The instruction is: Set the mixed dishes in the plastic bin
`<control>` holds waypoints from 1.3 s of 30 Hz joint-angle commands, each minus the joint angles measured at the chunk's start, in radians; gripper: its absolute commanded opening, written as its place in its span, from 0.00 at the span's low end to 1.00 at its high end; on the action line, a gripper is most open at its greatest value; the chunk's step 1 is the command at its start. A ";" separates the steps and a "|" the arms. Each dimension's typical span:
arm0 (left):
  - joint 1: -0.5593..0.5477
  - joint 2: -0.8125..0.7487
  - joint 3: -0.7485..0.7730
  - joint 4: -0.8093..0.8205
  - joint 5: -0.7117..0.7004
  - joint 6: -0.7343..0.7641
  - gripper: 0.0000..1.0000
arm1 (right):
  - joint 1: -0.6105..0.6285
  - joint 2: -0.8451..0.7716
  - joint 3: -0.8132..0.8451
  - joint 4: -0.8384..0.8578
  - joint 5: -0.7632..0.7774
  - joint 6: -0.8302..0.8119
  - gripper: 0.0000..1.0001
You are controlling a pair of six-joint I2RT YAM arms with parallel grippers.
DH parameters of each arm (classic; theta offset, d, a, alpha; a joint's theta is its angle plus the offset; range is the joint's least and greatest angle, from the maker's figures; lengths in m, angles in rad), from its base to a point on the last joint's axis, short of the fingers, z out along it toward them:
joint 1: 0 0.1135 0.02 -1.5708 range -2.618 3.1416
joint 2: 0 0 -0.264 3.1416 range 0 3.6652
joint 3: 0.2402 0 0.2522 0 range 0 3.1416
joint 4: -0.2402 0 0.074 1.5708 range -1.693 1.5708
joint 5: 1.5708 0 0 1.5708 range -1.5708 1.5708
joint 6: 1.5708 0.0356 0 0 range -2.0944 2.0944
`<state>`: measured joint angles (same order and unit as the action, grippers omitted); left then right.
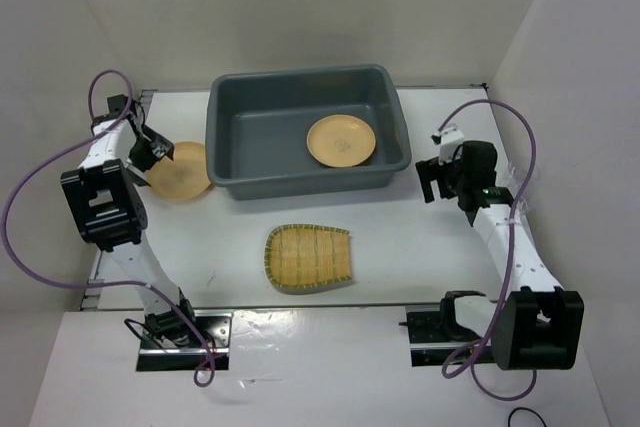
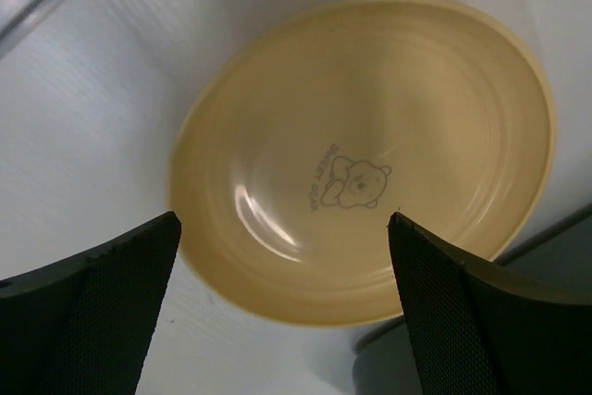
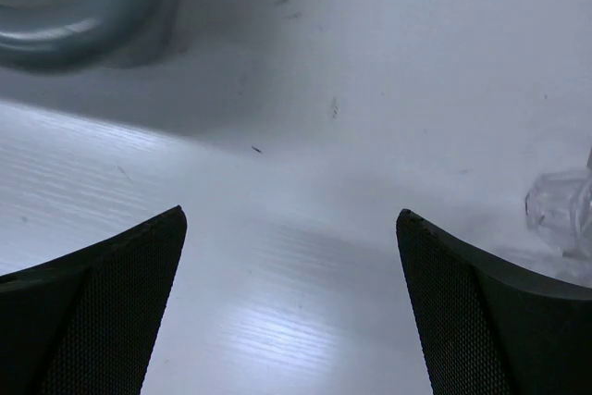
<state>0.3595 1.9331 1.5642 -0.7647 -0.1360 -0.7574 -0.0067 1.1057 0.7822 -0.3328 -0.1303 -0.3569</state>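
Observation:
The dark grey plastic bin point(image 1: 300, 183) stands at the back middle of the table. One yellow-orange plate point(image 1: 341, 140) lies inside it at the right. A second yellow-orange plate point(image 1: 182, 171) lies on the table just left of the bin and fills the left wrist view point(image 2: 370, 154). My left gripper point(image 1: 157, 152) hovers open over its left edge point(image 2: 282, 256), holding nothing. The tan woven tray point(image 1: 309, 257) lies in front of the bin. My right gripper point(image 1: 431, 184) is open and empty right of the bin, above bare table point(image 3: 291, 256). A clear glass cup point(image 3: 560, 205) lies at its right.
The bin's corner shows in the left wrist view point(image 2: 555, 256) and its rim in the right wrist view point(image 3: 83, 6). White walls enclose the table on three sides. The arm bases point(image 1: 180, 332) sit at the near edge.

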 commanded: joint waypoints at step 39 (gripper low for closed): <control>0.145 -0.194 -0.234 0.110 0.078 -0.025 1.00 | -0.049 -0.647 -0.141 -0.146 0.055 -0.106 0.99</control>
<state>0.4770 1.7332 1.3945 -0.6281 -0.0662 -0.7834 -0.0650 0.4808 0.6327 -0.5190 -0.1059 -0.4854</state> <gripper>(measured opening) 0.997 0.985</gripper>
